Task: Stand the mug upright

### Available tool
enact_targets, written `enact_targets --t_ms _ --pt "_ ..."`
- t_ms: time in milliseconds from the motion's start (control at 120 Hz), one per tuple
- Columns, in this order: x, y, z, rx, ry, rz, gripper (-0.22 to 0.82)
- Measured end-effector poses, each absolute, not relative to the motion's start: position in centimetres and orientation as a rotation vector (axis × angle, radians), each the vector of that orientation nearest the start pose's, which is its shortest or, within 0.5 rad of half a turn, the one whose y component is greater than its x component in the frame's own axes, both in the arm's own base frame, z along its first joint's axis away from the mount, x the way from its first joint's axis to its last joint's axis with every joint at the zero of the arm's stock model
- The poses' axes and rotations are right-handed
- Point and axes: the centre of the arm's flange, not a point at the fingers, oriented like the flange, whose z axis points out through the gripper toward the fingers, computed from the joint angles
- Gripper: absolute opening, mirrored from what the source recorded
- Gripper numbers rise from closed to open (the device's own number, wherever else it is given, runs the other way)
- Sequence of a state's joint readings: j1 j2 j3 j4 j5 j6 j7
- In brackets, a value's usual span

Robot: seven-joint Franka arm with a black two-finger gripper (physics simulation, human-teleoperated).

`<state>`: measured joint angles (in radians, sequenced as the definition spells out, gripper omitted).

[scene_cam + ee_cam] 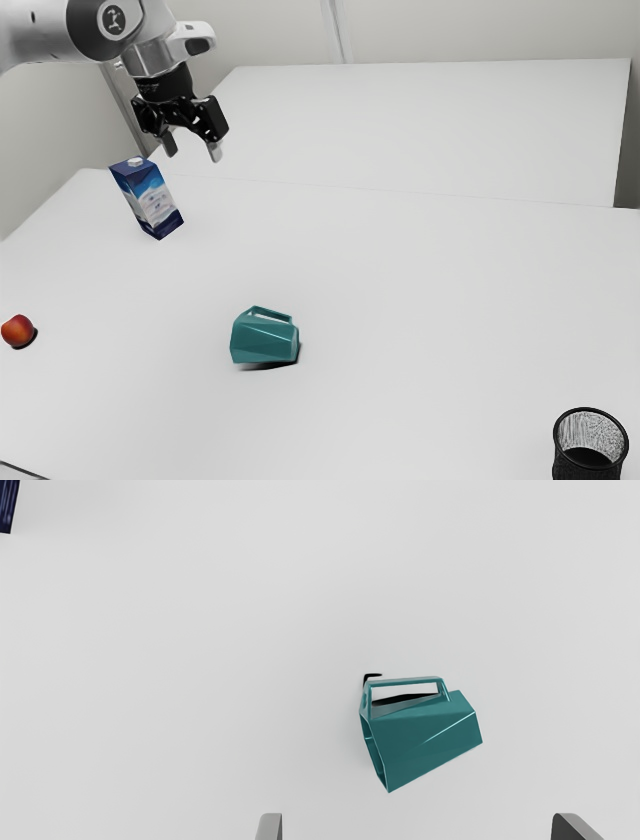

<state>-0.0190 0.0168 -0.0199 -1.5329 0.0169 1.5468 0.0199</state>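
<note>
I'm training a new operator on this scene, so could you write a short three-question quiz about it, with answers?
1. How does the teal mug rest on the table?
A) Upright
B) On its side
C) Upside down on its rim

2. True or false: the gripper is shut on the mug's handle.

3. Fill in "left" or "right": compared with the mug, the black mesh container is farther toward the exterior view's ____.

Key: 1. B; 2. false; 3. right
</note>
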Motion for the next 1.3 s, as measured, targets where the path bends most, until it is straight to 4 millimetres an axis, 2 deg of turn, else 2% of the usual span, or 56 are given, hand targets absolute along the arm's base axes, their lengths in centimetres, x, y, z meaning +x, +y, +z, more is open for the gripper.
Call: enact_targets --t_ms 325,475,567,725,900,1183,1300 --pt "54.6 -1.9 62.6 -3.122 0.092 0.030 0.59" --pt "53.6 -1.5 61.0 -3.122 0.081 0.084 0.59" --pt "53.0 -0.4 60.0 -3.130 0.047 0.111 0.59" --pt "51.3 2.0 56.5 -3.177 -0.052 0.154 0.59" --pt "49.4 3.9 53.1 -3.278 -0.177 0.159 0.59" --pt "47.0 6.9 44.3 -3.474 -0.416 0.160 0.59" --pt "46.4 7.7 41.8 -3.550 -0.490 0.121 0.59"
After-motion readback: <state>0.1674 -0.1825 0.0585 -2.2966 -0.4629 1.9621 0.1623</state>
